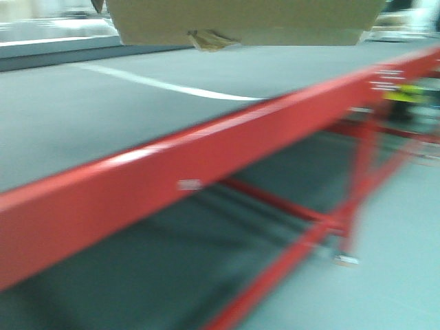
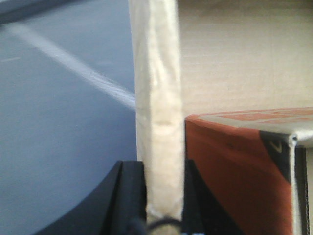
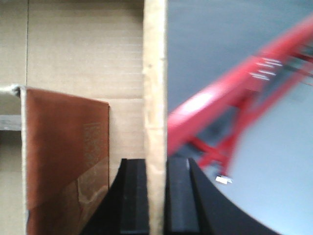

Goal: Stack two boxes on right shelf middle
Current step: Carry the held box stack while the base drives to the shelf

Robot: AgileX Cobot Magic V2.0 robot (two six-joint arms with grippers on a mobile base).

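A brown cardboard box (image 1: pixel 247 20) hangs at the top of the front view, with a yellowish tape scrap (image 1: pixel 210 40) at its lower edge. Neither gripper shows in that view. In the left wrist view my left gripper (image 2: pixel 165 196) is shut on the box's left wall (image 2: pixel 156 98), one black finger on each side. In the right wrist view my right gripper (image 3: pixel 155 196) is shut on the box's right wall (image 3: pixel 154 73) the same way. An orange-brown carton (image 2: pixel 234 166) lies inside the box, and the carton (image 3: pixel 63 147) shows from the right wrist too. The shelf is out of view.
A red steel rack beam (image 1: pixel 206 151) runs diagonally below the box. It edges a grey deck (image 1: pixel 82 103) with a white stripe (image 1: pixel 165 86). Red braces (image 1: pixel 323 220) cross under the deck. Pale floor (image 1: pixel 392 275) lies at the right. The views are motion-blurred.
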